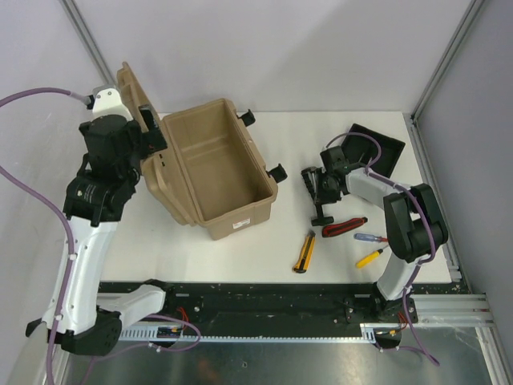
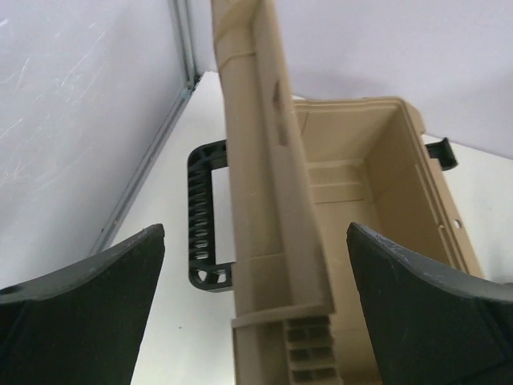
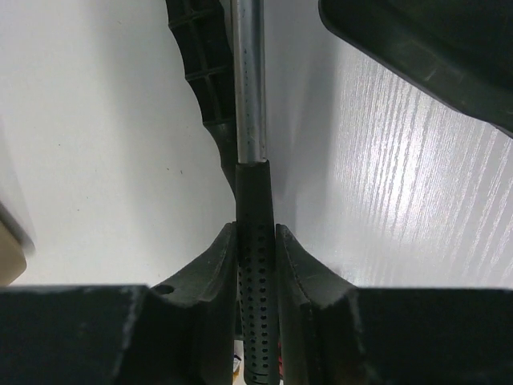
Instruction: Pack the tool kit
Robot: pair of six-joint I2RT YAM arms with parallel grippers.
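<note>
The tan toolbox (image 1: 237, 218) stands open at centre-left, its lid (image 1: 131, 87) upright on the left side. My left gripper (image 1: 152, 138) is open, and its jaws straddle the lid's edge (image 2: 260, 176) without touching it. The box's black carry handle (image 2: 200, 216) shows behind the lid. My right gripper (image 1: 323, 184) is shut on a tool with a black perforated grip (image 3: 256, 265) and a silver shaft (image 3: 248, 80), low over the table right of the box. In the right wrist view the fingers (image 3: 210, 269) press the grip from both sides.
A black tray (image 1: 383, 147) lies at the back right, its corner also in the right wrist view (image 3: 433, 48). In front of the right gripper lie a red-and-black utility knife, a small blue-handled screwdriver (image 1: 370, 238), a yellow one (image 1: 373, 257) and a yellow-black utility knife (image 1: 304, 251).
</note>
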